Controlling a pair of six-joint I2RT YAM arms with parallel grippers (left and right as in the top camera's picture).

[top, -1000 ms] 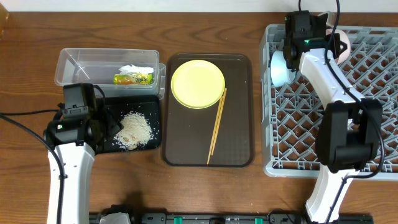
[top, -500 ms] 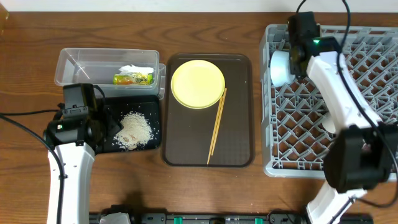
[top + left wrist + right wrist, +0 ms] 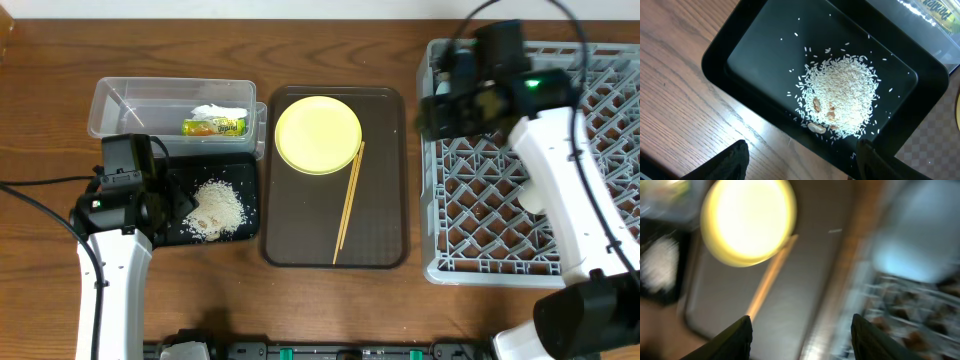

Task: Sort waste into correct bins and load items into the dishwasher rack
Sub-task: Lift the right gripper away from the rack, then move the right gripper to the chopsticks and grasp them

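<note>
**A:** What remains to load, and where does it lie?

**B:** The yellow plate (image 3: 318, 135) and the wooden chopsticks (image 3: 349, 200) are both on the brown serving tray (image 3: 385, 240), which sits between the bins and the dishwasher rack (image 3: 500, 230). The plate is at the far end. The chopsticks run near to far, leaning a little to the right, and their far tips touch the plate's right rim.

**A:** Which arm is nearer?

**B:** The right one. The right gripper (image 3: 801, 322) hangs over the rack's far left corner with its fingers spread and nothing between them. Its view is blurred, but a light blue bowl (image 3: 917, 240) seems to sit in that corner. Plate and chopsticks lie to its left, just past the rack wall.

**A:** And the left?

**B:** The left gripper (image 3: 802, 147) hovers over the near edge of the black tray (image 3: 720, 60), its fingers also spread and empty. The rice (image 3: 842, 95) is heaped in that tray, and the wrapper (image 3: 215, 122) is in the clear tub (image 3: 130, 105) behind it.

**A:** So the waste looks sorted?

**B:** I judge so. The next reach is leftward for the right arm, and a pinch on the chopsticks would have to close across their long axis.
</note>
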